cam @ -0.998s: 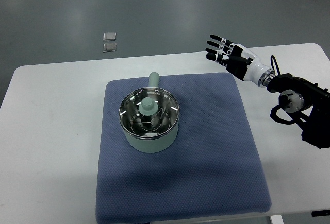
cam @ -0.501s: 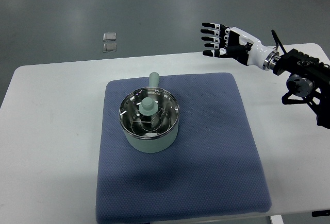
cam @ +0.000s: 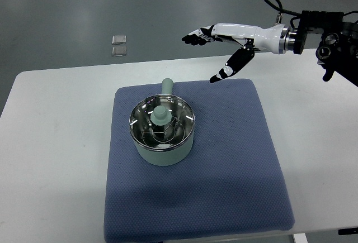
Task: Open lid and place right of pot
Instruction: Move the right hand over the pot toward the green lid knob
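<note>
White table (cam: 56, 142) (grey floor (cam: 140, 8))

Right hand (cam: 224, 36) now higher, nearer pot (cam: 163, 132).

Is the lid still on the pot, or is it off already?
On. The glass lid sits flat inside the pot rim, knob centred. The right hand is open, apart from it.

White table (cam: 61, 142), blue mat (cam: 224, 165) lying on it
</note>
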You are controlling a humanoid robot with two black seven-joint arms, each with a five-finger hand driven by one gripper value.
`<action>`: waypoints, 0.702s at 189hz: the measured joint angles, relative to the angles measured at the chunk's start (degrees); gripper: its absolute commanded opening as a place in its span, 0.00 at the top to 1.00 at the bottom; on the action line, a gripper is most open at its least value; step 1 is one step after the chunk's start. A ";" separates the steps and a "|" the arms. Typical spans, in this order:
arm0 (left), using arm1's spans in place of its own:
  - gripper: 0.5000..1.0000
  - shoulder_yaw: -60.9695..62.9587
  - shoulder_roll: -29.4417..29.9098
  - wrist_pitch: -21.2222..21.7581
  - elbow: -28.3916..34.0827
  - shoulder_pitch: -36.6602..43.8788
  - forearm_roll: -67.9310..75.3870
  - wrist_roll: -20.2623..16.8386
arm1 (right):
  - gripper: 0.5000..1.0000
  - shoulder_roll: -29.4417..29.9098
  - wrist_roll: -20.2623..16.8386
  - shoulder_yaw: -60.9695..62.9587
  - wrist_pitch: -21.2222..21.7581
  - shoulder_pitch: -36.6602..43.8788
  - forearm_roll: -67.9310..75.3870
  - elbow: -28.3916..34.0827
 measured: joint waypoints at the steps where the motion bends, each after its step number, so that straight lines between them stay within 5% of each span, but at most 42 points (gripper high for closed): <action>1: 0.00 0.00 0.00 0.00 0.00 0.00 0.00 0.00 | 0.13 -0.02 0.00 -0.02 0.06 0.02 -0.21 0.15; 44: 0.00 0.00 0.00 0.00 0.00 0.00 0.00 0.00 | 0.13 -0.12 0.04 -6.90 3.29 5.26 -5.96 4.80; 133: 0.00 0.04 0.00 0.00 0.00 0.01 0.00 0.00 | 0.13 5.83 -0.91 -20.72 2.83 17.52 -11.72 2.47</action>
